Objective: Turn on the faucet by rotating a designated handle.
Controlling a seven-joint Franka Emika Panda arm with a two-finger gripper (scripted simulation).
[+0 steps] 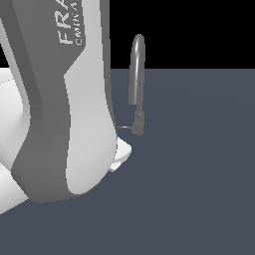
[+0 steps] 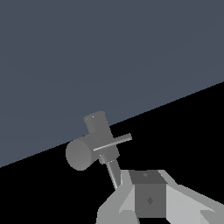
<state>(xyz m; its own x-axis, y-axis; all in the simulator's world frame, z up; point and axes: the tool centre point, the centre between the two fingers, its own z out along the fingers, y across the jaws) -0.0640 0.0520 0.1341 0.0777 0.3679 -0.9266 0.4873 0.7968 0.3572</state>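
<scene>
Arm link [image 1: 55,99]: fills exterior view's left, near camera | faucet [image 1: 137,74]: upright behind it | handle [image 2: 114,142]: beside pincer [image 2: 148,199] | pincer opening: cannot tell

A flat, dark slate-blue desk [image 1: 199,174] is stretching out beneath me, plain and unmarked. In the exterior view its far edge is meeting a solid black background along a straight horizon. From my wrist view the same surface is running at a slant, again bordering black.
</scene>
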